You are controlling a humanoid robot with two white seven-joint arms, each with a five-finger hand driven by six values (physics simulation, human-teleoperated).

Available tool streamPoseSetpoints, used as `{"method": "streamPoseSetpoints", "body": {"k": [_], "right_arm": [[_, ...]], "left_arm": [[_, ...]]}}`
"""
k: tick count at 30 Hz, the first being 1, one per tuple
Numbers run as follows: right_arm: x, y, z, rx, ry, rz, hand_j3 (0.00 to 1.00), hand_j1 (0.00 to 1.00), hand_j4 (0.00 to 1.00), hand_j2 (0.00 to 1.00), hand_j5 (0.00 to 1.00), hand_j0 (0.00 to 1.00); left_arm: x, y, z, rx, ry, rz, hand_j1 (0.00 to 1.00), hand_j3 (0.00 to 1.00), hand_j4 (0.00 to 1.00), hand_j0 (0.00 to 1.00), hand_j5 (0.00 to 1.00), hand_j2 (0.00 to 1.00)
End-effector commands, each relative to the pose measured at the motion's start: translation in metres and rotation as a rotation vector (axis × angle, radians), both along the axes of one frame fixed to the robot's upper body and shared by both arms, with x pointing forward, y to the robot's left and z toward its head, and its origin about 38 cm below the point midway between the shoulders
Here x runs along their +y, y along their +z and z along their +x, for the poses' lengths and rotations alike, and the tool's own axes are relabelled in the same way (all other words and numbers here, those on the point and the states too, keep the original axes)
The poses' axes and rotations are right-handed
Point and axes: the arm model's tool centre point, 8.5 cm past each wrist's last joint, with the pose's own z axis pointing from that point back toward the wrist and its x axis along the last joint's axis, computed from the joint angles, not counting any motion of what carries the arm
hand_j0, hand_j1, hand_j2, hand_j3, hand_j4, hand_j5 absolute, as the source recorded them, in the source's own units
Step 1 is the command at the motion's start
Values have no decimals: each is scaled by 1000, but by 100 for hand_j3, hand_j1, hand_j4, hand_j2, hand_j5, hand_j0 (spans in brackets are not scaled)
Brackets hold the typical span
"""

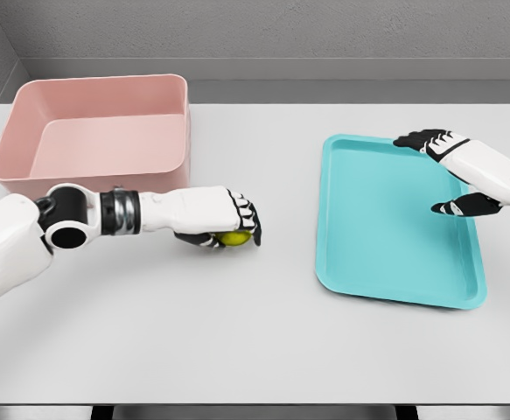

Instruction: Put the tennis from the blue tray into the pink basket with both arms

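As its right hand point(451, 175) hangs open over the blue tray point(386, 219), the left hand point(228, 223) curls around the tennis ball point(234, 238) at mid-table; next, a lift left and far into the pink basket point(97, 131).

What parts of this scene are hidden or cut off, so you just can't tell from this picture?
- Tennis ball: head view, mostly covered by the left hand; whether it touches the table is unclear.
- Pink basket: its near wall hides part of the floor inside.
- Right hand: over the blue tray; its arm is cut by the right edge.
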Motion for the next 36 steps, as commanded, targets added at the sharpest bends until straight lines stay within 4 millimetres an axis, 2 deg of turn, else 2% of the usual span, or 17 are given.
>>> {"method": "streamPoseSetpoints", "body": {"k": [1, 6, 16, 23, 33, 36], "right_arm": [[0, 2, 0, -2, -1, 8, 100, 100, 100, 100, 100, 100], [-2, 0, -1, 1, -7, 8, 100, 100, 100, 100, 100, 100], [-5, 1, -2, -1, -13, 10, 100, 100, 100, 100, 100, 100], [-5, 1, -2, -1, -13, 9, 100, 100, 100, 100, 100, 100], [-6, 1, -2, 0, -17, 8, 100, 100, 100, 100, 100, 100], [-7, 0, -3, 3, -20, 8, 100, 100, 100, 100, 100, 100]], "left_arm": [[-2, 9, -4, -13, -16, -17, 63, 63, 63, 63, 63, 63], [0, 27, -3, -54, -20, -34, 63, 63, 63, 63, 63, 63], [30, 65, 15, -125, 54, -58, 63, 63, 63, 63, 63, 63], [45, 80, 29, -158, 106, -66, 63, 63, 63, 63, 63, 63], [93, 88, 65, -161, 282, -70, 64, 64, 64, 64, 64, 64], [113, 90, 76, -157, 352, -70, 65, 65, 65, 65, 65, 65]]}}
